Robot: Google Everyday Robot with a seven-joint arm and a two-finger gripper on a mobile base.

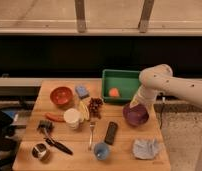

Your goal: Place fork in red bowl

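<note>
The silver fork [91, 133] lies on the wooden table [124, 150] near the middle front, left of the black remote [111, 133]. The red bowl [61, 96] sits at the table's back left. My gripper [135, 103] hangs at the end of the white arm [156, 80] at the right, above the dark purple bowl [136, 115], far from the fork.
A green tray [121, 85] with an orange item stands at the back. A blue sponge [82, 91], grapes [96, 105], a white cup [72, 118], a black-handled tool [58, 145], a small blue cup [101, 150] and a crumpled cloth [146, 148] lie about.
</note>
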